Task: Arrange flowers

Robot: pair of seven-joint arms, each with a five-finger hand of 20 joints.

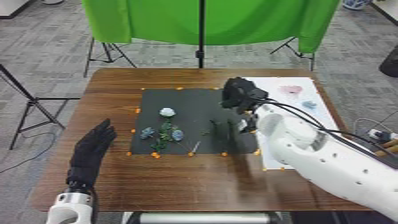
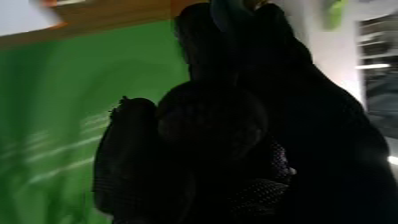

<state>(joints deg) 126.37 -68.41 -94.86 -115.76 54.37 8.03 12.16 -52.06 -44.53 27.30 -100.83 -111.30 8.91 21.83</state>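
The robot's right hand (image 1: 240, 95), in its black fabric glove, was above the right part of the dark rectangular mat (image 1: 187, 97), near the white rectangular sheet (image 1: 271, 84). That hand was open fairly narrow; whether it was holding something, I could not tell. In the right wrist view a narrow dark teal piece (image 2: 228, 10) showed at its far end; what it was could not be made out.

To the right of that hand, on the sheet, were a pale pink flower shape (image 1: 290, 90) and, closer to the robot, a pale blue one (image 1: 309, 105). To its left, on the mat, was a round white flower (image 1: 167, 112), with two dusty blue flowers (image 1: 147, 132) and dark green leaves (image 1: 160, 145) nearer the robot. Slender dark green stems (image 1: 217, 128) were between that group and the right arm.

The left hand (image 1: 91, 145), gloved in black, was opened out flat, well apart from the right one, over the brown wooden table (image 1: 115, 182). The blue flowers were to its right, across the mat's left edge. Beyond both hands hung a bright green cloth (image 1: 142, 20).
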